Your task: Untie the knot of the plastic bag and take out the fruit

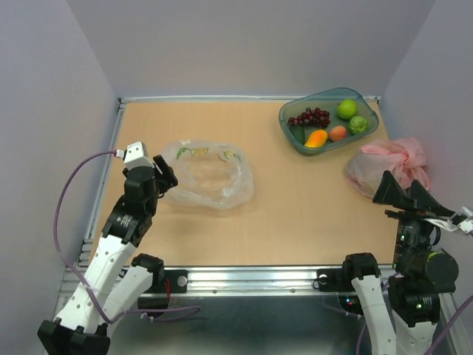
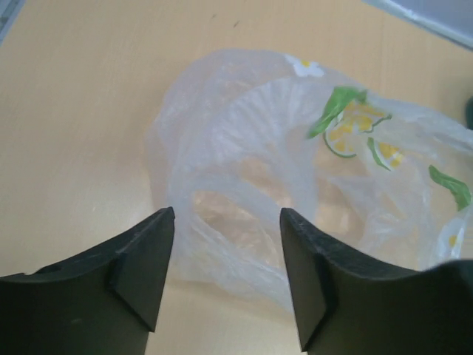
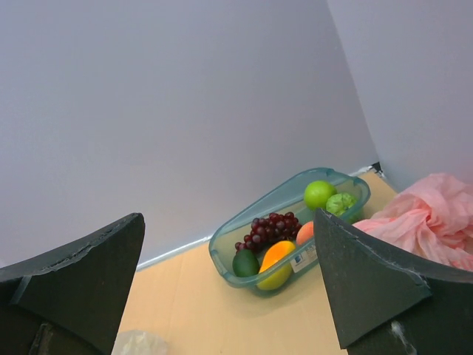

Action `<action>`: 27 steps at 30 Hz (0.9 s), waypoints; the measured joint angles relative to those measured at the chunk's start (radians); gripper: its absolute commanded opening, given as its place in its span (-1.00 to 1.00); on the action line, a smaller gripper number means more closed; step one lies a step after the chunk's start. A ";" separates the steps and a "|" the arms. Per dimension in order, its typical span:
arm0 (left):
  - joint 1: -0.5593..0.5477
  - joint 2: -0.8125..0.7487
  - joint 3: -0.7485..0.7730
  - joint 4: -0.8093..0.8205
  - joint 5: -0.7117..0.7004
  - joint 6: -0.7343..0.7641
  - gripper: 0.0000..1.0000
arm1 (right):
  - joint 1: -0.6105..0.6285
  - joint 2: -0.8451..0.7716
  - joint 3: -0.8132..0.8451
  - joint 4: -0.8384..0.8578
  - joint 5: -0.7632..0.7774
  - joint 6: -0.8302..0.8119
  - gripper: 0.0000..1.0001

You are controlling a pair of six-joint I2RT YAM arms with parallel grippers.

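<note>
The transparent plastic bag [image 1: 209, 175] with faint green print lies open and flat on the left of the table, and fills the left wrist view [image 2: 295, 185]. My left gripper [image 1: 164, 175] is open at the bag's left edge, holding nothing. The fruit lies in the teal tray [image 1: 295, 137]: a purple grape bunch [image 1: 310, 117], two green ones [image 1: 346, 109], an orange-yellow mango-like one [image 1: 316, 138] and a small orange one [image 1: 338, 133]. The tray also shows in the right wrist view [image 3: 222, 248]. My right gripper [image 1: 404, 194] is open and empty, raised at the near right.
A crumpled pink plastic bag [image 1: 389, 166] lies at the right edge, just beyond my right gripper; it also shows in the right wrist view [image 3: 429, 214]. A dark green fruit [image 3: 245, 262] sits in the tray's near end. Walls close the table on three sides.
</note>
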 measured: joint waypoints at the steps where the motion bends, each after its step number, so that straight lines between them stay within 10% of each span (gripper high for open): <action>1: 0.000 -0.029 -0.006 -0.001 -0.007 -0.002 0.63 | 0.000 -0.027 -0.001 -0.019 0.005 -0.005 1.00; 19: 0.000 -0.690 -0.070 0.011 -0.121 -0.006 0.98 | 0.000 -0.048 -0.039 -0.149 0.065 -0.044 1.00; 27: 0.013 -0.702 -0.096 0.032 -0.207 -0.008 0.98 | 0.001 -0.047 -0.083 -0.162 0.087 -0.043 1.00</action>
